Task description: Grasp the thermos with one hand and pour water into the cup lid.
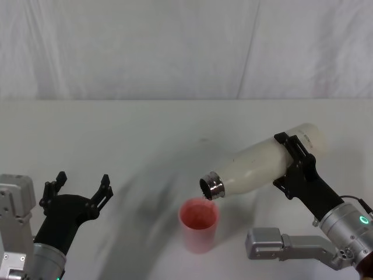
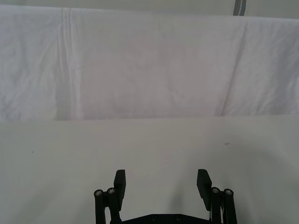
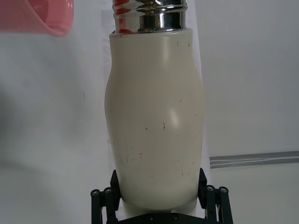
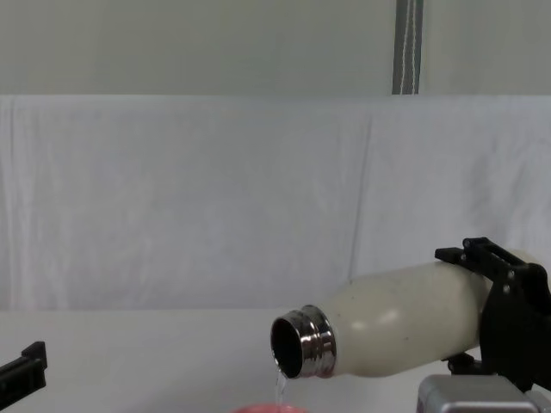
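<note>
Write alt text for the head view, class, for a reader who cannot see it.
The right gripper holds the cream thermos tilted, its steel mouth over the pink cup lid standing on the white table. The left gripper waits apart at the left, jaws open.

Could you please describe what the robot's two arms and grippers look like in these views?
Both ends look alike: the left gripper and the right gripper are matte black, with two slim linkage fingers ending in blocky pads, small silver screws at the pivots. Behind each black palm sits a silver-grey metal wrist. The right wrist carries a glowing green ring light, and a boxy grey arm segment lies beside it.
</note>
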